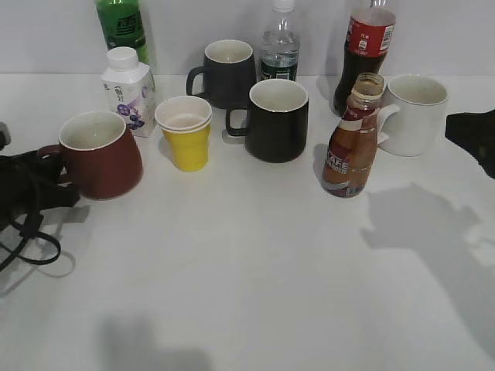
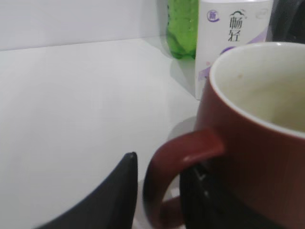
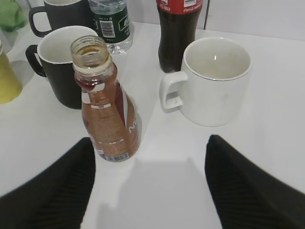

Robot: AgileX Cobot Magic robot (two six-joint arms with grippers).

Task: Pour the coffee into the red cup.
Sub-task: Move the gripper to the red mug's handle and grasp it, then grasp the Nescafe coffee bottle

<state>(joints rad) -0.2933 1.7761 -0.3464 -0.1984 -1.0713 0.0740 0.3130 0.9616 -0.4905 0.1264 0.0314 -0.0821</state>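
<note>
The coffee (image 1: 352, 143) stands upright on the desk (image 1: 255, 263), on the right side, just in front of a white mug (image 1: 414, 112) and a cola bottle (image 1: 363, 54). Its cap is off and the neck is open. It looks nearly full of brown drink, so no pouring has happened yet, as far as I can see.

The red cup (image 1: 99, 154) sits on the left side of the desk, well apart from the coffee. It is upright. The inside looks pale and empty in the left wrist view — no brown drink in it.

The left hand (image 2: 157, 200) is at the cup's handle (image 2: 178, 157). One dark finger (image 2: 109, 191) is outside the loop and another dark part sits close to the cup wall, so the fingers are on both sides of the handle. I cannot tell if they are pressing on it or just near it.

The right hand (image 3: 150, 186) is wide apart and holds nothing. Its two fingers (image 3: 52, 191) point at the coffee, which is just ahead, nearer the left finger. It is not touching the bottle.

So the job has hardly started. Still to do — grab the coffee, bring bottle and cup together, tip the bottle over the cup, and fill it.

Other things stand around: two black mugs (image 1: 276, 117), a yellow cup (image 1: 186, 131), a milk carton (image 1: 128, 89), a green bottle (image 1: 121, 27) and a water bottle (image 1: 280, 42).
</note>
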